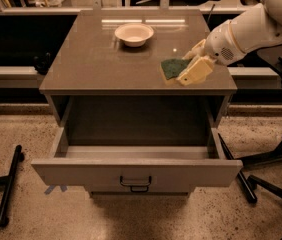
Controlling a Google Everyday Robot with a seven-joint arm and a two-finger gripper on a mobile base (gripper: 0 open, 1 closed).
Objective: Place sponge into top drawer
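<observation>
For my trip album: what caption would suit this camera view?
Robot's claw grips the green sponge over the cabinet top, the top drawer standing open below, a white bowl behind.

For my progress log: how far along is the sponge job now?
Done: the top drawer stands pulled open. In hand: the claw grips the sponge by the front edge of the cabinet top. Left: carry it past the edge, lower it into the drawer, release.
</observation>
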